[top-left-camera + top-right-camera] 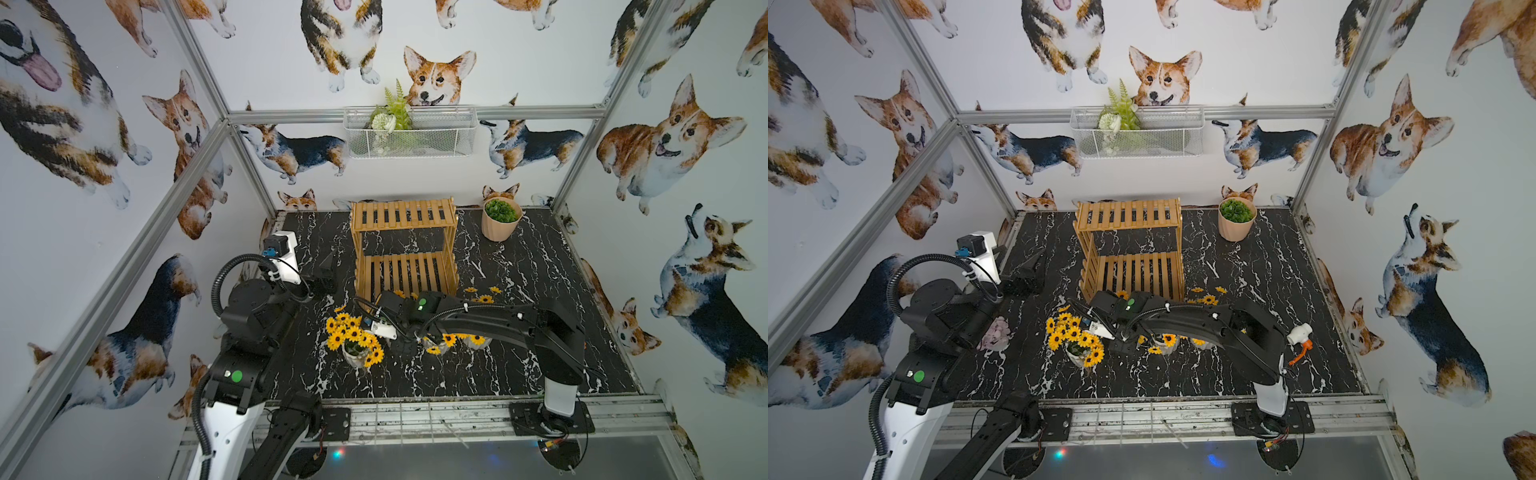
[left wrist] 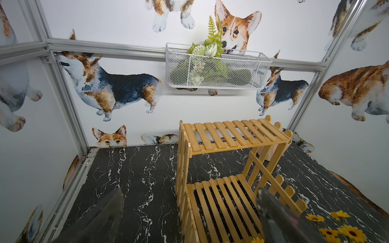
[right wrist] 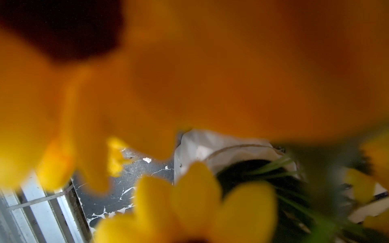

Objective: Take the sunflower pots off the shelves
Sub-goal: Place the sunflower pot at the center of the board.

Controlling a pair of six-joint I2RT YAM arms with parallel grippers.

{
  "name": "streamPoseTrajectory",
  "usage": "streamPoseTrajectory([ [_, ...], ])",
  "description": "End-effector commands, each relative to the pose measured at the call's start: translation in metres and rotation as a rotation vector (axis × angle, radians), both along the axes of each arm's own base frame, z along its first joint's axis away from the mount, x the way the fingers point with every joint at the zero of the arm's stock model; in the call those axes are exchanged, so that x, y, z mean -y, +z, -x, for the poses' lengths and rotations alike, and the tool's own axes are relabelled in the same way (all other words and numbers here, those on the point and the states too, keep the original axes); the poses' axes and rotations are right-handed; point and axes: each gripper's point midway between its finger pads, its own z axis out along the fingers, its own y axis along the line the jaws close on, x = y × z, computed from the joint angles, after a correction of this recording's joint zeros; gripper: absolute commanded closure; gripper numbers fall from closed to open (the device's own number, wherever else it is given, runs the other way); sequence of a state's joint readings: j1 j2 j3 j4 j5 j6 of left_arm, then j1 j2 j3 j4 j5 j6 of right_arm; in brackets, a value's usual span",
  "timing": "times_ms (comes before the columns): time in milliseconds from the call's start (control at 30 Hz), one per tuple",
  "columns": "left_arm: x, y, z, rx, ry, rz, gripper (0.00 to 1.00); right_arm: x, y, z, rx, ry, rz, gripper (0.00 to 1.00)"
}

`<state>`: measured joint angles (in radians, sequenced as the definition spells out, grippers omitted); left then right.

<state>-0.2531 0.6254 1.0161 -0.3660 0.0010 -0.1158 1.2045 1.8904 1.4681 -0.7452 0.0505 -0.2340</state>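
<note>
Down on the desk [image 1: 519,270], just in front of the bare shelves [image 1: 403,245]: the sunflower pots [image 1: 353,340]. Low among their blooms, right pincer [image 1: 403,345] closed, grip on anything impossible to tell. Wide open beside the shelves, touching nothing: left pincer [image 1: 328,272]

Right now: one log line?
shelves: both tiers empty | sunflower pots: on table | left tool: open, beside shelves | right tool: shut, low among pots

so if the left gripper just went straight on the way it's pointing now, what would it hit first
Most likely the wooden rack. In the left wrist view the open left gripper frames the rack's near side posts and lower shelf, with only bare marble tabletop in between. Depth is unclear, so it might graze the tabletop first.
</note>
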Motion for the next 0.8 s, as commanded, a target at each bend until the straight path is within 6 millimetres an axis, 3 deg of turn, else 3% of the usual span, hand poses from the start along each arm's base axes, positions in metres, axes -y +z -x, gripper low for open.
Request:
streamPoseTrajectory([
  [0, -0.001, 0.001, 0.0, 0.01, 0.003, -0.007, 0.0, -0.001, -0.002, 0.002, -0.011, -0.011, -0.008, 0.95],
  [567, -0.001, -0.001, -0.002, 0.007, 0.008, -0.01, 0.0, -0.002, -0.003, 0.007, -0.039, -0.012, -0.013, 0.66],
  [767, -0.001, 0.0, -0.001, 0.012, 0.008, -0.01, 0.0, -0.005, 0.01, 0.005, -0.026, -0.013, -0.041, 0.59],
])
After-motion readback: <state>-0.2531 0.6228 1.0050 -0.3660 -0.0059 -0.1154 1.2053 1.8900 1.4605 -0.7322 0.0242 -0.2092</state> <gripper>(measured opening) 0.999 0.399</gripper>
